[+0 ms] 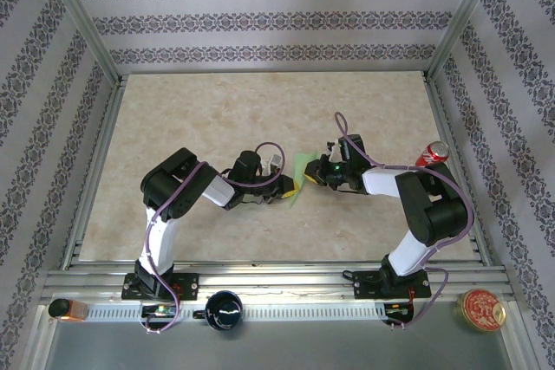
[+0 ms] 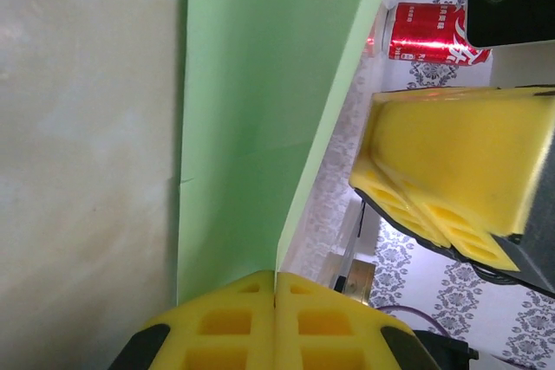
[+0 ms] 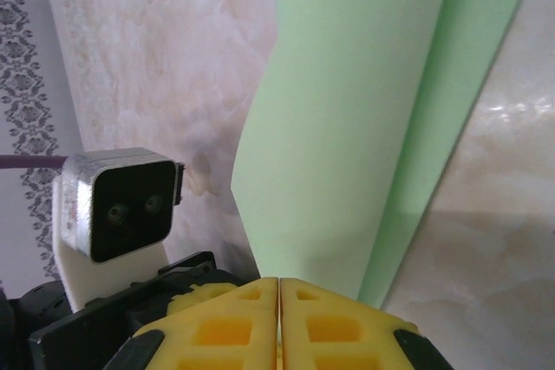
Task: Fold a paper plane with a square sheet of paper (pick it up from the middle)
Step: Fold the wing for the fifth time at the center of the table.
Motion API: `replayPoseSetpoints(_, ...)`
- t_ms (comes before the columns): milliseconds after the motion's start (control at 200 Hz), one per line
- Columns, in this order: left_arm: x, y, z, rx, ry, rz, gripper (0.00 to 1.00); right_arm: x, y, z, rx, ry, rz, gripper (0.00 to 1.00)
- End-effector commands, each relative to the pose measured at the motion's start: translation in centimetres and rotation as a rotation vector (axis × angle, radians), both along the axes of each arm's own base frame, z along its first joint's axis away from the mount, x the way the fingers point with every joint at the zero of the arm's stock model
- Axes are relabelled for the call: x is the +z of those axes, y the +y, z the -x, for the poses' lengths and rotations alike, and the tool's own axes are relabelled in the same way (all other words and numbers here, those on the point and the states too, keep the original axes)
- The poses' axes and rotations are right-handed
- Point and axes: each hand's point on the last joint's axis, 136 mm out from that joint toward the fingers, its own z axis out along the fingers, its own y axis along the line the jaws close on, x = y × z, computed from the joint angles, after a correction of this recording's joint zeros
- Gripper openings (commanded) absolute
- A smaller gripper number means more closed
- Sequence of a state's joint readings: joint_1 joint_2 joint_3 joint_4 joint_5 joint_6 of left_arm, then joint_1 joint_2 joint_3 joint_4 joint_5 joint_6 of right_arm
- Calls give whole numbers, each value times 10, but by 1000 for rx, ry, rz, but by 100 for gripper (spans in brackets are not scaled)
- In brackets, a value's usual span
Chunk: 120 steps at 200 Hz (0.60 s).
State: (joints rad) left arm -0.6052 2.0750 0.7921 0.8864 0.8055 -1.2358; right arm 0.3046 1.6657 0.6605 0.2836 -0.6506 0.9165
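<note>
The light-green sheet of paper (image 1: pixel 301 174) is held up over the middle of the table between both arms, folded along a long crease. In the left wrist view the paper (image 2: pixel 251 110) runs up from my left gripper (image 2: pixel 276 282), whose yellow jaws are shut on its lower edge. My right gripper (image 3: pixel 278 285) is slightly open at the paper (image 3: pixel 355 119) on the opposite side. In the top view the left gripper (image 1: pixel 286 188) and the right gripper (image 1: pixel 315 176) sit close together at the sheet. The right gripper's yellow fingers (image 2: pixel 451 175) show in the left wrist view.
A red soda can (image 1: pixel 433 153) stands by the right arm, at the table's right edge; the can (image 2: pixel 431 34) also shows behind the paper. On the front rail are a black cup (image 1: pixel 224 309), a round red tin (image 1: pixel 482 309) and an orange bottle (image 1: pixel 66 308). Metal frame posts border the table.
</note>
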Motion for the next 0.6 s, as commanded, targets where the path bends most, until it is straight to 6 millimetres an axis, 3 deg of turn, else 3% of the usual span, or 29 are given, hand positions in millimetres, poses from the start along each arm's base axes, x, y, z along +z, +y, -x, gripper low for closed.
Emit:
replayPoseSetpoints(0,-17,8,-2,15,55,-23,0,6,9,-4,37,-27,-38,11)
replayPoseSetpoints(595,-20,13,-3,43,72,-28,0,-12,10,-23,25,-10,-65,9)
